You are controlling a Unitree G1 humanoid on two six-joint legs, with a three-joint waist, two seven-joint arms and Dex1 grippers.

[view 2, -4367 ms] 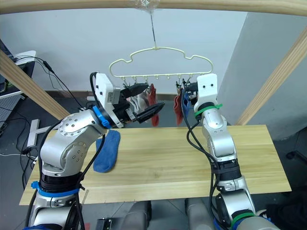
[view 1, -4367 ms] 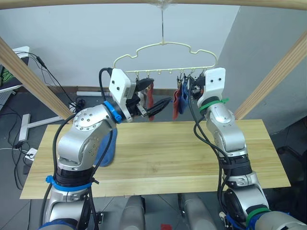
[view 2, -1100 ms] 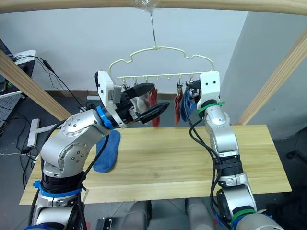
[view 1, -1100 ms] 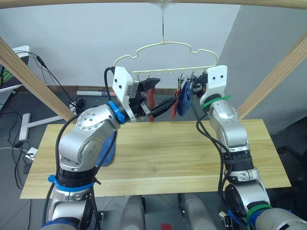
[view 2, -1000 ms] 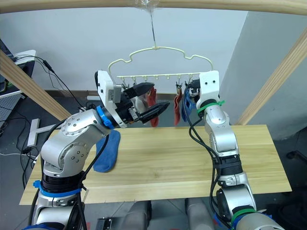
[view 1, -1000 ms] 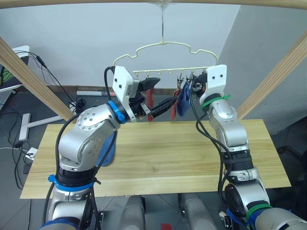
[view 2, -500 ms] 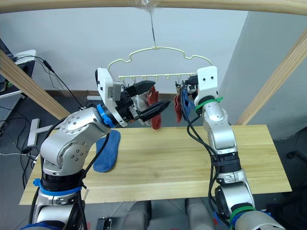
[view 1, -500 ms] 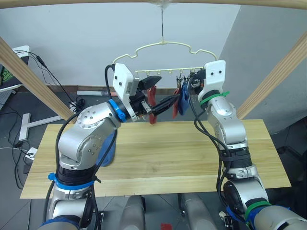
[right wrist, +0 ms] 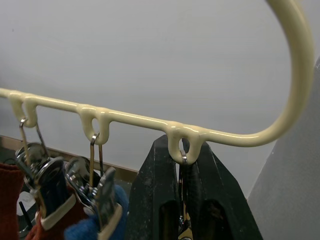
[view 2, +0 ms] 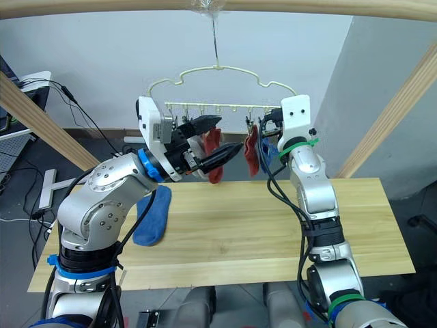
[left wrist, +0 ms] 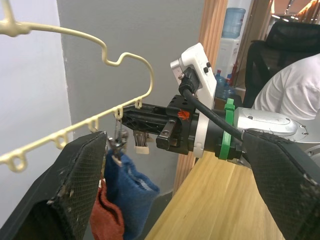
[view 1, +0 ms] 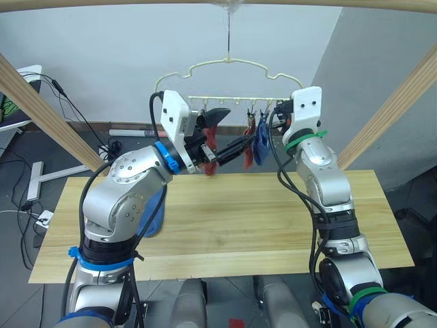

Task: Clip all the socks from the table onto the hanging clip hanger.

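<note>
Head stereo pair looks forward-down; wrist cams close, sharing clip hanger [right wrist: 150, 120].

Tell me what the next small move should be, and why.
Probably lower the left gripper to the blue sock on the table: its jaws stand open and empty, while the right gripper pinches the hanger's end clip.

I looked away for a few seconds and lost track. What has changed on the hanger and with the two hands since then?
The clip hanger has swung toward the robot's left. The left hand has risen toward it, open and empty. The right hand has closed on the end clip. The blue sock on the table has not moved.
</note>
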